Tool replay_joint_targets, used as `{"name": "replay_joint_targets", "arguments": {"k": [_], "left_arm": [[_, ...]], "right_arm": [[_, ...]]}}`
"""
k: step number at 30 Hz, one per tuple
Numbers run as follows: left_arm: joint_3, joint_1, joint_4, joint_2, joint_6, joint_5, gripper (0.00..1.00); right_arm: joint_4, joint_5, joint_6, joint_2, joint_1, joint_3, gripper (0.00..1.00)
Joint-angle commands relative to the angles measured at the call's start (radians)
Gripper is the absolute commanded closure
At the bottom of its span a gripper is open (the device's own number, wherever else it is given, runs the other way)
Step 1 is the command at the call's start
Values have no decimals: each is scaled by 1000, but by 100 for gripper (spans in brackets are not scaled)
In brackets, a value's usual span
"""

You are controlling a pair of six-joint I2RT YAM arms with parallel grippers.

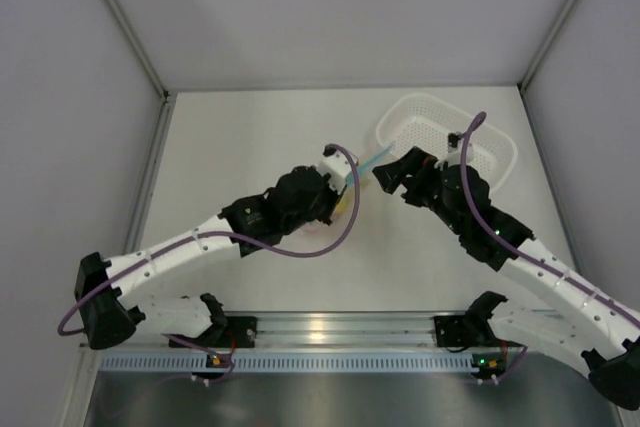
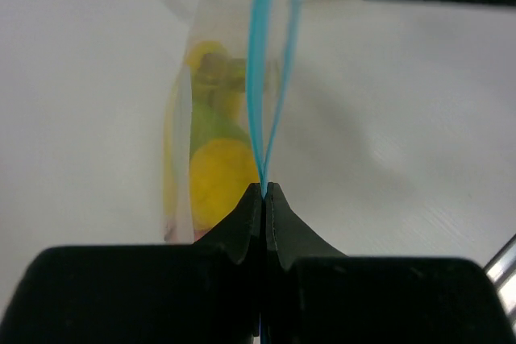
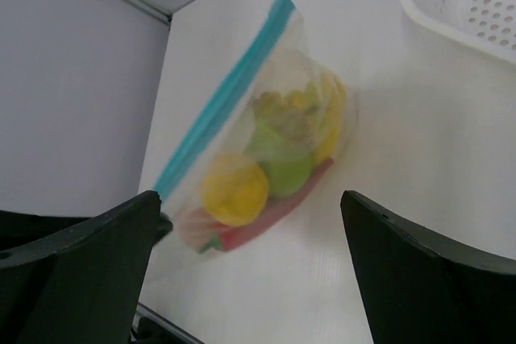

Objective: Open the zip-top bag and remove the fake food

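Two claws meet just off the near-left corner of the white perforated basket (image 1: pixel 441 113), which stands on the white table (image 1: pixel 250 137).

The left claw (image 2: pixel 264 191) is pressed together on the light blue zip strip (image 2: pixel 260 78) of the zip-top bag (image 3: pixel 278 78). It pinches one end of the strip and holds the bag up by that edge. From its own wrist view we see the strip as two blue lines. They join at the pinch and stand slightly apart farther on, toward the basket.

The right claw (image 3: pixel 250 199) is spread wide and grips nothing. It sits between the bag and the basket, close to the strip's far end, and the bag shows between its two fingers (image 3: pixel 89 263) without touching either.

The clear bag hangs tilted on the side of the basket nearer the left arm, apart from the rim. We cannot tell whether its lower edge rests on the table.

All the fake food (image 3: pixel 274 159) we can make out is inside the bag:
- a round yellow fruit (image 3: pixel 234 189) lowest and nearest the pinch,
- a green pear (image 3: pixel 284 168) beside it,
- a red chili pepper (image 3: pixel 262 227) along the bottom fold,
- the yellow banana bunch (image 3: pixel 330 122) on the basket side.
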Motion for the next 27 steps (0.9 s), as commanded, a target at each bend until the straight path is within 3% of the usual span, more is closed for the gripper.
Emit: {"name": "replay_joint_targets", "arguments": {"k": [1,4,10,15,21,27], "left_arm": [[-145,-113,185,-7,-91,-170,100],[-207,-183,246,11,-149,-260,100],[-166,-233,257,82,-173,-359,100],[-122,-246,257,112,-186,-399,100],[-77,-272,258,158,-231,-438,100],[-65,-318,307,188,-230,-475,100]], "right_arm": [[73,-4,73,13,4,-35,6],[64,7,92,13,2,-64,9],[55,48,126,-36,2,-132,14],[0,39,127,-165,5,-191,17],[-142,152,129,-336,5,-239,21],[-47,165,141,-337,2,-313,32]]}}
